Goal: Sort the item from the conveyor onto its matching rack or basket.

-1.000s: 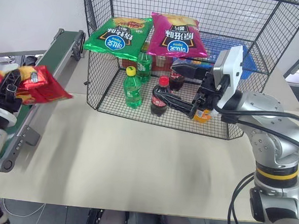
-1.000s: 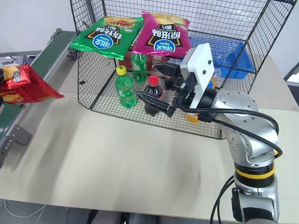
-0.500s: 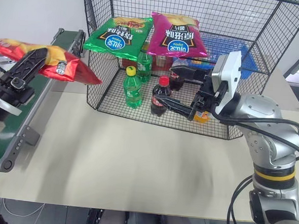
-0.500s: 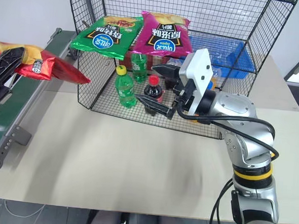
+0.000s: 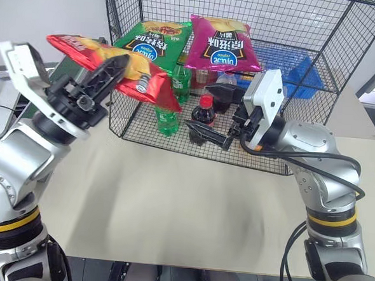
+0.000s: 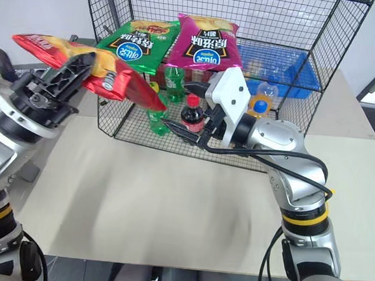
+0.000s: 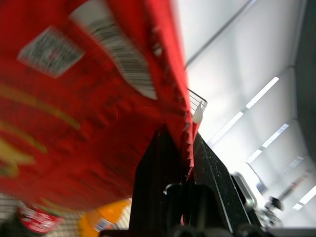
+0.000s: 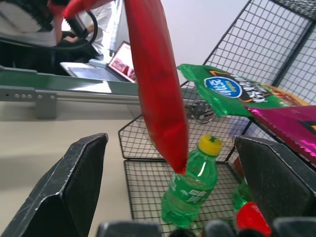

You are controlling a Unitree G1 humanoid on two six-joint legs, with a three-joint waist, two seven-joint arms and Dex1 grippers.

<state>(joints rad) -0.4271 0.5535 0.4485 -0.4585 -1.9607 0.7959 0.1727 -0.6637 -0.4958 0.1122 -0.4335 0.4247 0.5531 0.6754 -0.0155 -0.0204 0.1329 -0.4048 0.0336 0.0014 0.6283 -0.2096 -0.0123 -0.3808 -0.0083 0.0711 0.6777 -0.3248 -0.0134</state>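
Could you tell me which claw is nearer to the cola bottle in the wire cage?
Right. The right claw is open just in front of the cola bottle; the left claw holds the red chip bag farther off, up by the cage's corner.

Left gripper (image 5: 109,72): raised, pointing up and rightward, fingers clamping the red chip bag (image 5: 134,70).
Right gripper (image 5: 214,113): reaching leftward, nearly level, jaws standing wide apart, holding nothing.

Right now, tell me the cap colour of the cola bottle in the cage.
Red cap on the cola bottle; clearest in the right eye view.
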